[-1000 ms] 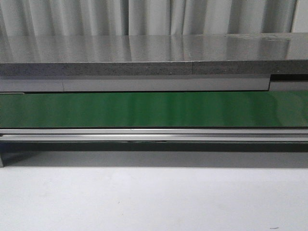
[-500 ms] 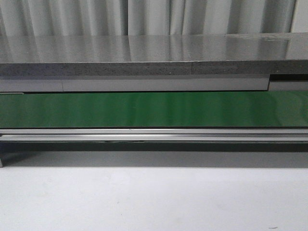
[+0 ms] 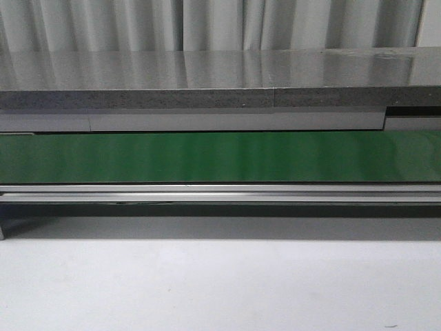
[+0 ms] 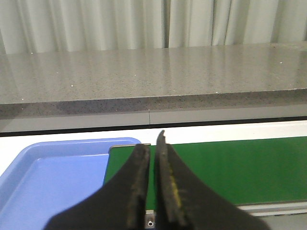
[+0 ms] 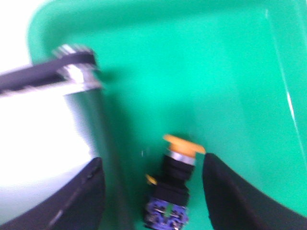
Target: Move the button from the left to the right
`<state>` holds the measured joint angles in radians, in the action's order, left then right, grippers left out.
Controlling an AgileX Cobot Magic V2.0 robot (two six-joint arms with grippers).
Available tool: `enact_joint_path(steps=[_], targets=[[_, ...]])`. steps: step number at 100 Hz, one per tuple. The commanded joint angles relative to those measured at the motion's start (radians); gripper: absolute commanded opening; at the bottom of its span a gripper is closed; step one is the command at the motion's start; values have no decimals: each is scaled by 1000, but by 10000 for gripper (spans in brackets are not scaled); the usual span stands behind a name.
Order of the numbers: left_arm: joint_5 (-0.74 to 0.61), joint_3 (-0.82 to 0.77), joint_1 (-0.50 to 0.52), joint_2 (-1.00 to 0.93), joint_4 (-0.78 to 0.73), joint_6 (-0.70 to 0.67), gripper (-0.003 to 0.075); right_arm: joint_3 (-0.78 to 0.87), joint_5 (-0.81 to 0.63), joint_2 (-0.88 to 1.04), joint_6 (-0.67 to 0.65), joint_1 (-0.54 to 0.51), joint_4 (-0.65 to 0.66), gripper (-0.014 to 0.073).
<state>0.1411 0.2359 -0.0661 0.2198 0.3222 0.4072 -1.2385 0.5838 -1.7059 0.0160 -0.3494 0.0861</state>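
Observation:
The button (image 5: 175,182) lies on its side in a green tray (image 5: 230,72) in the right wrist view. Its yellow-orange head points away from the wrist, and its black body ends in a bluish terminal block. My right gripper (image 5: 153,160) is open, with one finger on each side of the button. The picture is blurred, and I cannot tell whether a finger touches the head. My left gripper (image 4: 151,143) is shut and empty above the end of the green belt (image 4: 240,167). Neither gripper nor the button shows in the front view.
A blue tray (image 4: 53,177) lies beside the belt's end under my left gripper. The conveyor's metal roller end (image 5: 79,72) is next to the green tray's rim. In the front view the green belt (image 3: 220,157) runs across, with a grey counter (image 3: 207,76) behind and a white table (image 3: 220,283) in front.

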Motion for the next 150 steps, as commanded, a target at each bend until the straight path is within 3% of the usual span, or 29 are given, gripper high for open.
enact_joint_path(steps=[1,30,59,77,103,122,139,150], targets=[[-74,28,-9,8,10,1,5,-29,-62,107,-3,45,-8,426],[-74,28,-9,8,10,1,5,95,-180,300,-3,228,-51,426],[-74,28,-9,8,10,1,5,433,-444,560,-3,376,-86,426],[-74,28,-9,8,10,1,5,639,-584,763,-3,396,-86,426],[-74,28,-9,8,10,1,5,855,-644,1088,-4,397,-128,426],[-74,28,-9,8,10,1,5,914,-623,1264,-4,397,-141,422],[-74,28,-9,8,10,1,5,923,-622,1308,-4,397,-140,418],[-74,28,-9,8,10,1,5,923,-624,1308,-4,397,-140,333]])
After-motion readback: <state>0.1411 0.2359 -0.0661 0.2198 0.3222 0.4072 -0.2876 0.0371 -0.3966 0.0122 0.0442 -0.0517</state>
